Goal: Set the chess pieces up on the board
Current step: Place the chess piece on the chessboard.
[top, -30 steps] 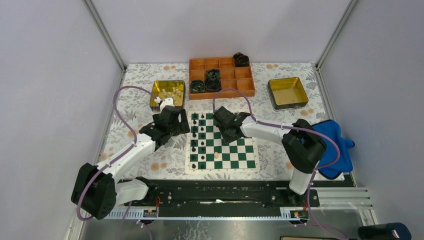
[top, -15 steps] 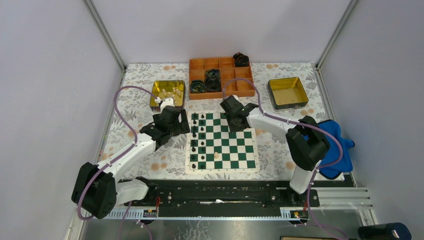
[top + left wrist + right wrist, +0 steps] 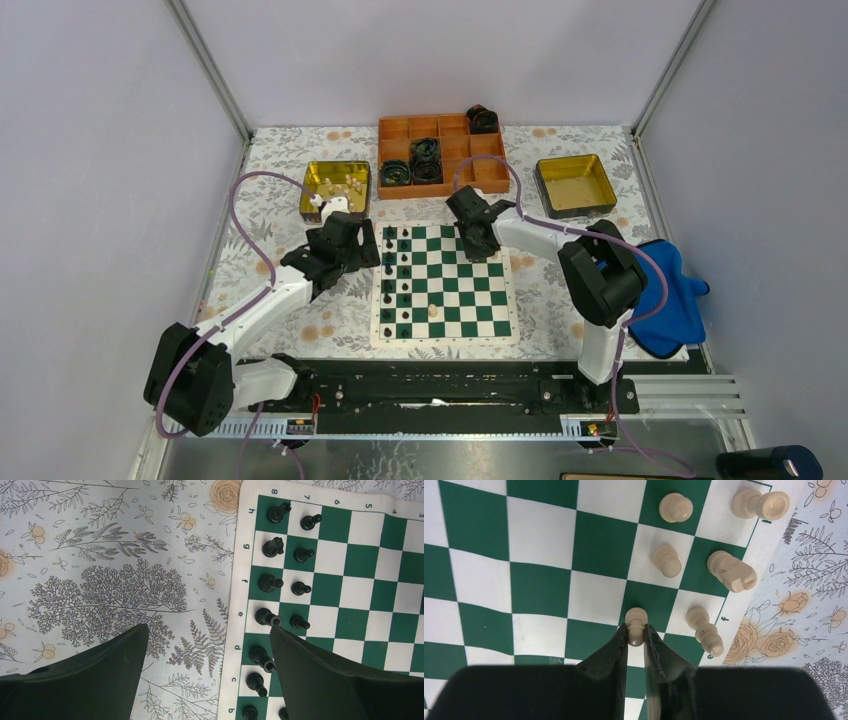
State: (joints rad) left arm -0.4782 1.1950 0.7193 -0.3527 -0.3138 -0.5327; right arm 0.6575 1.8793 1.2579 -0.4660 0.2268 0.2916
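Chess pawn (image 3: pixel 636 619), cream-white, is pinched between right gripper (image 3: pixel 636 634) fingers over the board (image 3: pixel 539 545); left gripper (image 3: pixel 208 629) fingers stand fully spread, empty.

An orange tray (image 3: pixel 395 130) holding black coiled rolls (image 3: pixel 426 160) sits between two yellow-lined tins (image 3: pixel 575 186), with a blue cloth (image 3: pixel 675 300) at right.

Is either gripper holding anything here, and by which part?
The right gripper is shut on a cream-white pawn, pinched by its body just below the round head. The left gripper is open and holds nothing.
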